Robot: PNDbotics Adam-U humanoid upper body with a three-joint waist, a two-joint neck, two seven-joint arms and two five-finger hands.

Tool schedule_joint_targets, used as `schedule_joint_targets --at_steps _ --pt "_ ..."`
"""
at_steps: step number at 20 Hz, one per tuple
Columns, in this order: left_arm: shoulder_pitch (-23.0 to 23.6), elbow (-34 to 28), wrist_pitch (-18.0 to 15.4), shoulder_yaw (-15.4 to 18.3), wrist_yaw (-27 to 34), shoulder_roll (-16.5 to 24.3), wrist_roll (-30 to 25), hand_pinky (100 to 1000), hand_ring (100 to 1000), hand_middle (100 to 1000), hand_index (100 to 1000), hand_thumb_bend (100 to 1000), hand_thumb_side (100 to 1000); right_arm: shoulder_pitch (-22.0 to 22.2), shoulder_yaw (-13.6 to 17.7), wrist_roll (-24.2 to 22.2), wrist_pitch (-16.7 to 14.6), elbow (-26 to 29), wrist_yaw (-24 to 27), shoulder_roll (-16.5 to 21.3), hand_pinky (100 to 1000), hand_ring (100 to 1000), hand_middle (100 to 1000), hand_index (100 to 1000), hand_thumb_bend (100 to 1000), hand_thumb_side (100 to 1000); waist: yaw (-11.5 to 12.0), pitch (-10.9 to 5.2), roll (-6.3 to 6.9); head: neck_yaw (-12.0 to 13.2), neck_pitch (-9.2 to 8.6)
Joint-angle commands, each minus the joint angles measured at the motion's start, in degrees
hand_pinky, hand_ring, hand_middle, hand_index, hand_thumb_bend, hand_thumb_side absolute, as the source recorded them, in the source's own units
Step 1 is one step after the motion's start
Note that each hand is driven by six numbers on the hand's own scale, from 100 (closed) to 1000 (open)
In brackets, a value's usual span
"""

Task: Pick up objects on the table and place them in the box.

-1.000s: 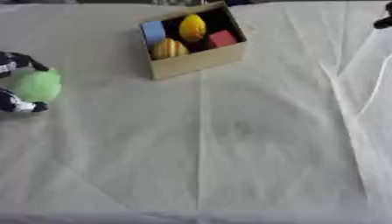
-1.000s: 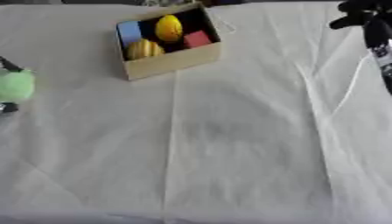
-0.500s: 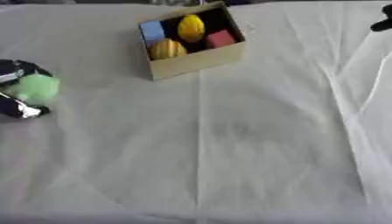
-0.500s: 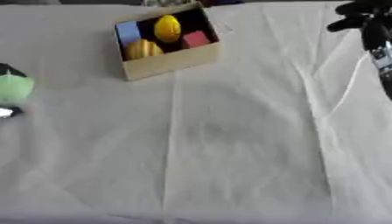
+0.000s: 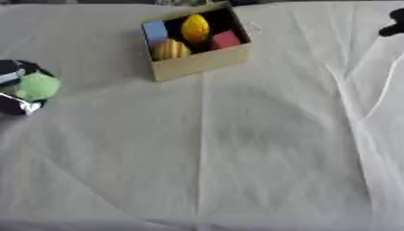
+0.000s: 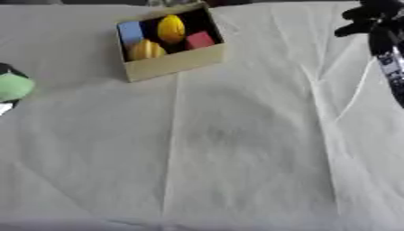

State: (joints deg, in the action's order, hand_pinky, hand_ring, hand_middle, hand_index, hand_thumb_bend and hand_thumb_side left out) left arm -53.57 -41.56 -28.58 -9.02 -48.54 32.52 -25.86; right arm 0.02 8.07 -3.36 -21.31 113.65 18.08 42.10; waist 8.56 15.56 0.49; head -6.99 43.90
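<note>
A tan cardboard box [image 5: 207, 64] stands at the far middle of the table. Inside lie a yellow object [image 5: 195, 28], an orange striped one [image 5: 170, 48], a blue block [image 5: 155, 31] and a red block [image 5: 226, 39]. At the left edge my left hand [image 5: 14, 102] is curled round a light green round object [image 5: 37, 85], just above the cloth. My right hand [image 6: 369, 16] shows dark at the far right corner, well away from the box. Its fingers are not clear.
A white cloth [image 5: 236, 149] with creases covers the whole table. A long fold [image 6: 328, 113] runs down the right side. My right forearm [image 6: 391, 67] comes down along the right edge.
</note>
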Motion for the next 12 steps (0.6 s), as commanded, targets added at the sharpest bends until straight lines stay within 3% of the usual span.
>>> schedule_joint_targets --at_steps 1,5,12 --pt "-1.6 -2.1 0.1 0.1 2.0 2.3 -3.1 858 903 779 890 135 198 -0.1 0.3 -0.1 0.1 0.9 -0.6 1.0 997 725 758 890 100 628 0.1 -1.37 -0.25 0.0 0.21" --pt "-2.2 -4.1 1.2 0.3 4.2 3.1 -4.8 799 862 735 842 100 210 0.1 0.2 0.0 0.1 0.9 -0.6 1.1 997 725 758 891 100 627 0.2 -1.59 -0.09 -0.2 0.21" --pt "-5.2 -9.7 3.2 -0.3 7.7 1.5 -1.4 716 788 648 776 100 232 0.0 0.6 0.3 -0.7 0.9 0.1 1.8 993 727 757 891 100 617 0.0 -1.89 -0.06 -0.9 0.21"
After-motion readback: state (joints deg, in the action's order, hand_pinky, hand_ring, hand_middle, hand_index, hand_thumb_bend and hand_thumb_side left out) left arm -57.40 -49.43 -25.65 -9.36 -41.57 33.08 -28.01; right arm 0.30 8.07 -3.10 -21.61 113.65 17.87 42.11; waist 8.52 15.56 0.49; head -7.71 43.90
